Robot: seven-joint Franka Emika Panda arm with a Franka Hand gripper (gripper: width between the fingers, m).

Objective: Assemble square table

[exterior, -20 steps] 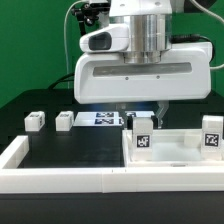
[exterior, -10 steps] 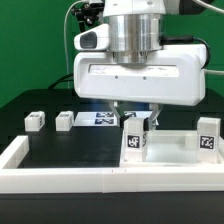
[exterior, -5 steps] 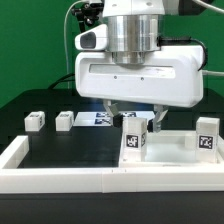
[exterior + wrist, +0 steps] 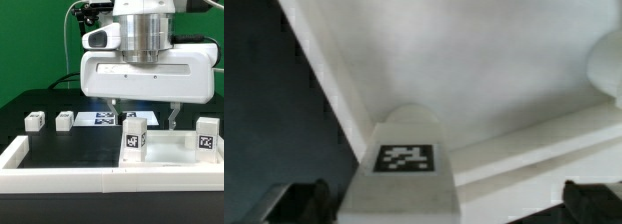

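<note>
The white square tabletop (image 4: 170, 152) lies at the exterior view's right, and it fills the wrist view (image 4: 491, 70). One tagged leg block (image 4: 135, 139) stands upright at its near left corner; its tagged top shows in the wrist view (image 4: 402, 160). A second leg (image 4: 209, 135) stands at the right corner. Two loose legs (image 4: 35, 121) (image 4: 65, 120) lie on the black surface at the left. My gripper (image 4: 146, 116) hangs just above the tabletop, open and empty, with the fingers wide apart. The upright leg stands between the two fingertips, near the left one (image 4: 295, 203), untouched.
The marker board (image 4: 100, 119) lies flat behind the tabletop, under the gripper body. A long white rail (image 4: 60, 180) borders the black surface at the front and the left.
My fingers were shut on the upright leg; they have now opened wide and let it go. The gripper body has shifted a little toward the exterior view's right. The leg stays standing.
</note>
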